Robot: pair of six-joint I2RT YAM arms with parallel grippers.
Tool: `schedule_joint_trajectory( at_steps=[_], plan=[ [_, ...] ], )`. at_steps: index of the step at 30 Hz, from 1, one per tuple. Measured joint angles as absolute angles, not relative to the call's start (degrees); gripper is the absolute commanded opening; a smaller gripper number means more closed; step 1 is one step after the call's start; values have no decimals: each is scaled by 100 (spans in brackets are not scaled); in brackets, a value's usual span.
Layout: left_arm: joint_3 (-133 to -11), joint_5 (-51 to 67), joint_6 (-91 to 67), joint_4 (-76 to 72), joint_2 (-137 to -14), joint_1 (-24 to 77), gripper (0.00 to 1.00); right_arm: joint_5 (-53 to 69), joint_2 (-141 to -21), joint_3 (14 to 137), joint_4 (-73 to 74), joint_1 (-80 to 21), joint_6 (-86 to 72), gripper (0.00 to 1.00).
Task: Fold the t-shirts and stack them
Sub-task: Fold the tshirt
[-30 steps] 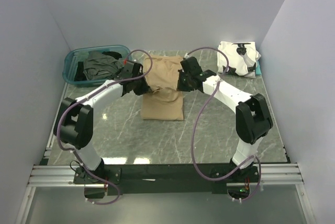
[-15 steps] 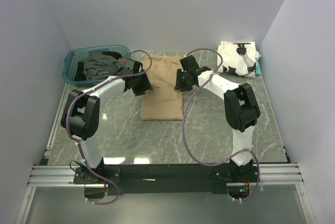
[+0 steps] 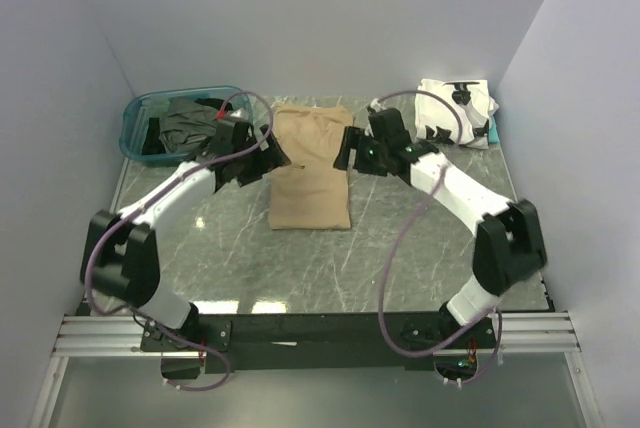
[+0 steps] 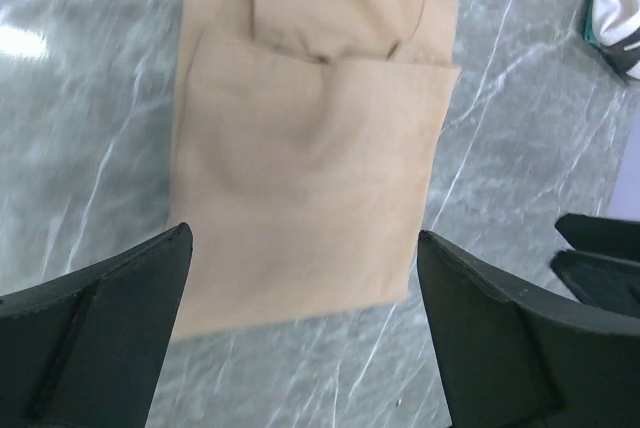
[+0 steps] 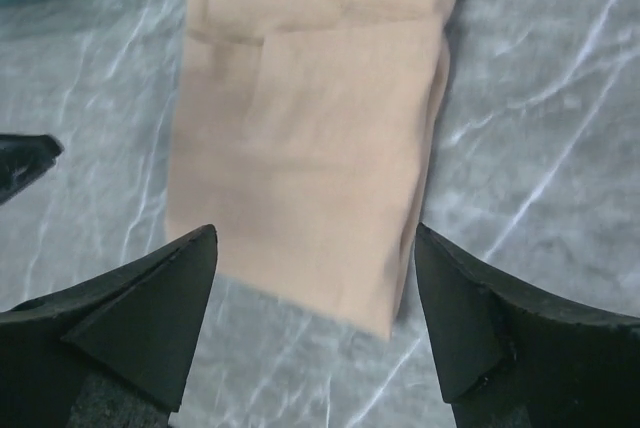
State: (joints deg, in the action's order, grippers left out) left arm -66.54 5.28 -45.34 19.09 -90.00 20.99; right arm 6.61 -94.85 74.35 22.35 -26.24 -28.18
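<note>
Tan t-shirt [image 3: 312, 168] sits folded mid-worktop [image 3: 300, 268], toward 12 o'clock. Left fingers [image 4: 95, 338] at its 9, right fingers [image 5: 500, 328] at its 3, both wide, empty. A low pass might snag the loose top flap and unfold it.

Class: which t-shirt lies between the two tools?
The tan t-shirt, folded mid-table. The white patched one sits far right; the dark ones lie in the teal bin.

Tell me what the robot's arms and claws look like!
The left arm and right arm are white tubes with chunky black joints. A purple cable loops along each. The left gripper and right gripper each have two black wedge-shaped fingers.
</note>
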Motion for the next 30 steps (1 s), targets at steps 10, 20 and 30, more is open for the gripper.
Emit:
schedule_joint_trajectory(
  at_steps=[10, 20, 30],
  plan=[
    [-4521, 502, -4687, 1686, -7310, 2185, 100, 1129, -7754, 4633, 1411, -2626, -3345, 87],
    [-3686, 471, -4759, 1041, -7297, 2200, 99, 1262, -7776, 4167, 825, -2626, -3651, 82],
    [-3704, 646, -4700, 460, -8184, 2292, 91, 1323, -8621, 4211, 523, -2689, -3802, 71]
  ],
)
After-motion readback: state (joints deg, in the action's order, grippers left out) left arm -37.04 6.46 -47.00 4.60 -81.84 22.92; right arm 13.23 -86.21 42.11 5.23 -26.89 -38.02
